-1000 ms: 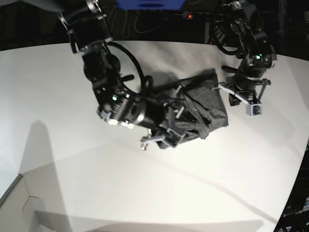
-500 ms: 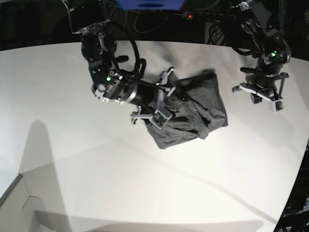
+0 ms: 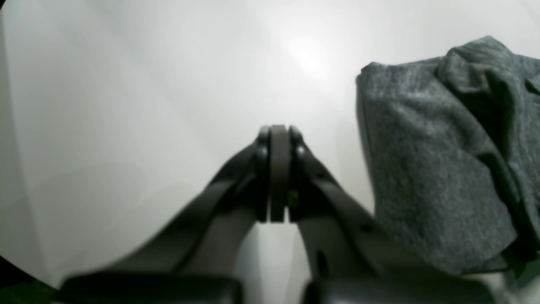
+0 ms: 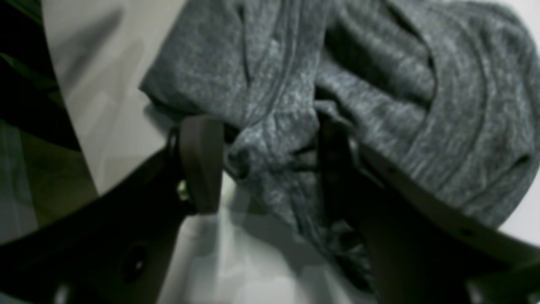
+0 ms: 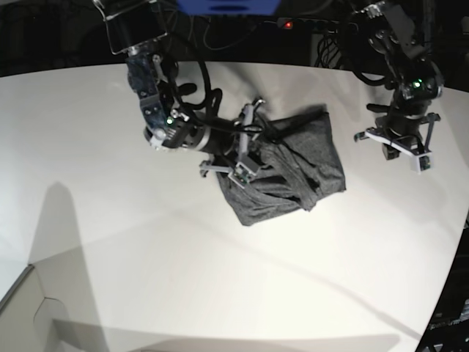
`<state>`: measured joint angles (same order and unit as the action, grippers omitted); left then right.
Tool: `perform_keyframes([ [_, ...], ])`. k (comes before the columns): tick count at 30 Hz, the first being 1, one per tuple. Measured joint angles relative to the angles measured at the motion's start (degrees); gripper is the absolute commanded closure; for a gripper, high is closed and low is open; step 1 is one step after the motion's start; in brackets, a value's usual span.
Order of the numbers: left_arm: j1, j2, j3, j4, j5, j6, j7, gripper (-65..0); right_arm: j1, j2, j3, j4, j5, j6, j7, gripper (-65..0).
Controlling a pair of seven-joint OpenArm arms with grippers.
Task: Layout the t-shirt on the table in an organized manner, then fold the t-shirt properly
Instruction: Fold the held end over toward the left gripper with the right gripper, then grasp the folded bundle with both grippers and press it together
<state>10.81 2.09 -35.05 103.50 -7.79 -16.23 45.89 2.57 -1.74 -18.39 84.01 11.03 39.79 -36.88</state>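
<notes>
The dark grey t-shirt (image 5: 300, 169) lies bunched and roughly folded on the white table (image 5: 110, 220), a little right of centre. My right gripper (image 5: 253, 145) is at the shirt's left edge. In the right wrist view this gripper (image 4: 268, 126) stands open, with a wrinkled ridge of the t-shirt (image 4: 379, 84) between its fingers (image 4: 202, 160). My left gripper (image 5: 396, 147) hangs over bare table to the right of the shirt, apart from it. The left wrist view shows it (image 3: 278, 131) shut on nothing, with the t-shirt (image 3: 430, 169) off to its right.
The table's curved edge runs along the back and down the right side (image 5: 458, 242). Dark cables and a blue object (image 5: 227, 6) lie beyond the far edge. A pale box corner (image 5: 29, 308) sits at the bottom left. The table edge (image 4: 71, 126) shows close by in the right wrist view.
My right gripper has moved from the shirt's near lower edge up to its far left edge. My left gripper has drawn away to the right, off the shirt.
</notes>
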Motion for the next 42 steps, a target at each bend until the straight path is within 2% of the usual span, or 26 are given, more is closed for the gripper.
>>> perform_keyframes([
  [5,0.3,0.0,-0.1,0.0,0.0,0.0,-0.2,-0.1,0.9,0.0,0.0,-0.7,0.0,0.0,0.0,-1.1],
  [6,0.3,0.0,-0.1,-0.4,0.0,0.0,-0.4,-0.1,1.0,-0.1,-0.1,-0.7,0.0,0.0,0.0,0.0],
  [10,0.0,0.0,-0.1,-6.9,-0.1,-0.1,-0.8,-0.1,1.0,-0.2,-0.2,-0.1,0.0,0.0,-0.2,0.0],
  [17,-3.3,0.2,0.0,-11.7,-0.3,0.0,-1.1,-0.1,-1.2,-0.9,-1.3,10.1,-0.3,-0.2,-1.1,0.0],
  [24,-5.6,0.1,1.9,-15.8,0.0,0.1,-0.9,-0.1,-2.6,-1.1,-10.2,16.0,-0.1,-0.2,-0.8,0.0],
  [30,-5.5,0.5,4.8,-15.8,-0.2,0.1,-1.1,-0.1,-2.4,-1.3,-15.4,13.9,0.3,-0.2,-0.1,0.0],
  [33,-5.3,0.5,4.9,-15.8,-0.2,0.1,-1.3,-0.1,-1.9,-2.8,-15.3,9.1,-0.3,-0.2,-0.9,0.0],
  [38,-4.4,-0.1,4.7,-15.0,-0.7,0.0,-0.9,-0.1,0.4,-2.8,-15.0,8.3,-0.1,-0.2,-0.3,0.0],
  [42,-1.3,-2.8,4.8,-11.2,-6.8,-0.2,0.0,-0.1,1.0,-2.8,-14.9,8.3,-0.1,-0.2,-0.4,0.0],
])
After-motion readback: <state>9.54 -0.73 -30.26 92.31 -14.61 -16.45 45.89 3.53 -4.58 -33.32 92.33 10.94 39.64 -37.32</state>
